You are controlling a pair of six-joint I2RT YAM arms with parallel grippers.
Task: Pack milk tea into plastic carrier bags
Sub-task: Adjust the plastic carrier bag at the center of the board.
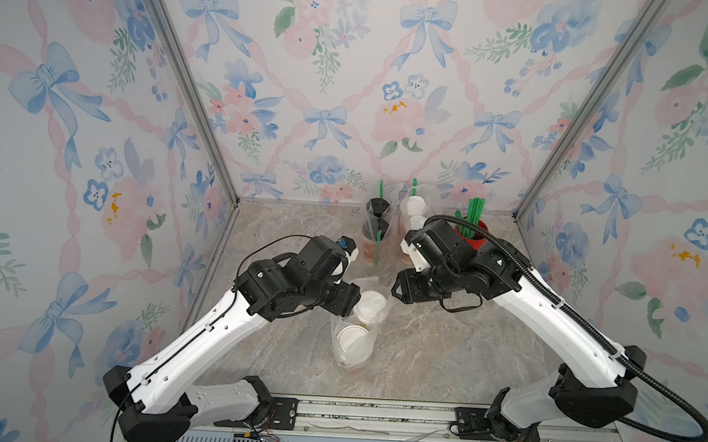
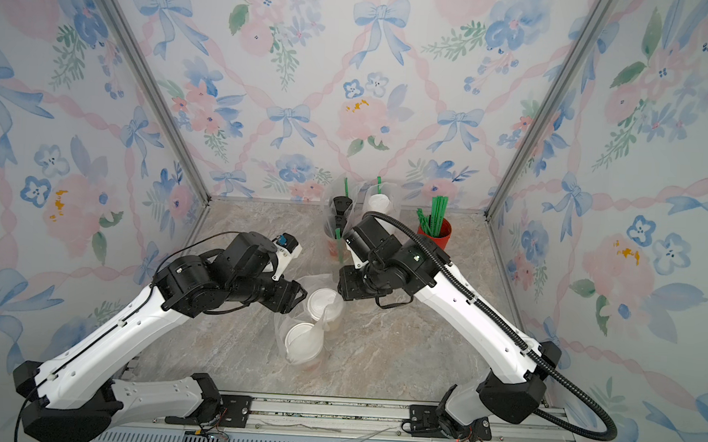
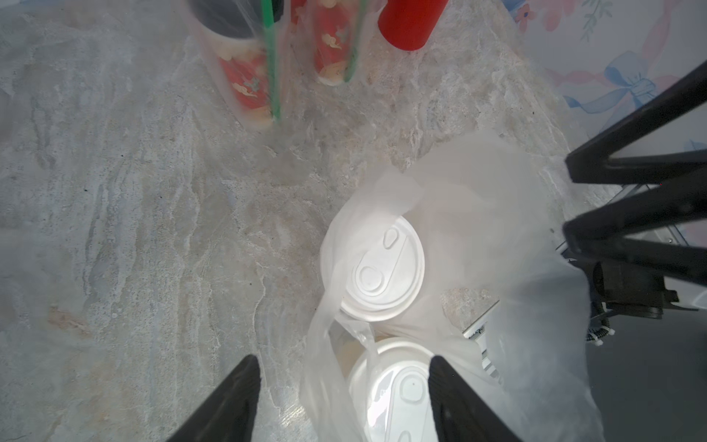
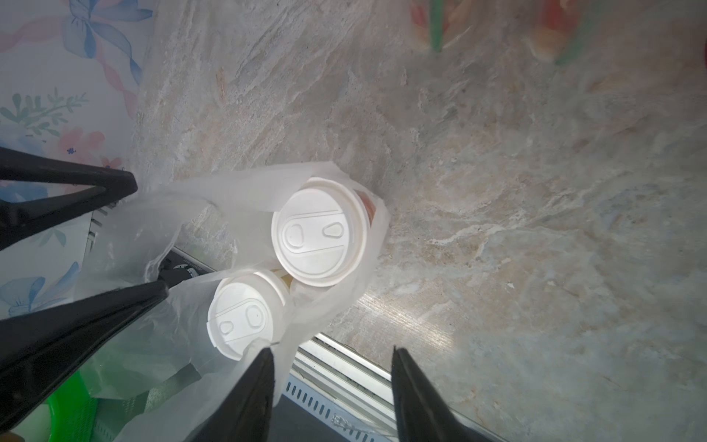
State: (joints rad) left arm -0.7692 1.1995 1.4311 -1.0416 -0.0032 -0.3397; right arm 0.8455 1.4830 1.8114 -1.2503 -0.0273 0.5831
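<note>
A marble-patterned counter carries everything. The left arm and the right arm reach in from its front edge and meet over its middle.

Three clear plastic carrier bags stand on the counter. The middle bag is at the counter's centre, with its mouth open and its handles slack. The black-lid bag and the white-lid bag stand side by side at the back edge, the second partly hidden by the right arm.

All the milk tea is bagged, two cups to a bag. In the middle bag the far white-lidded cup and the near white-lidded cup stand upright and close together. The back bags hold two black-lidded cups and two white-lidded cups, and the left wrist view shows red print on them.

A plain red cup stands near the back right corner.

The left gripper hangs at the middle bag's left side with its fingers spread and nothing between them. The right gripper faces it from the bag's right side, also spread and empty. Whether either touches the plastic cannot be told.

Green straws fill the red cup, and bagged straws show at each back bag.
</note>
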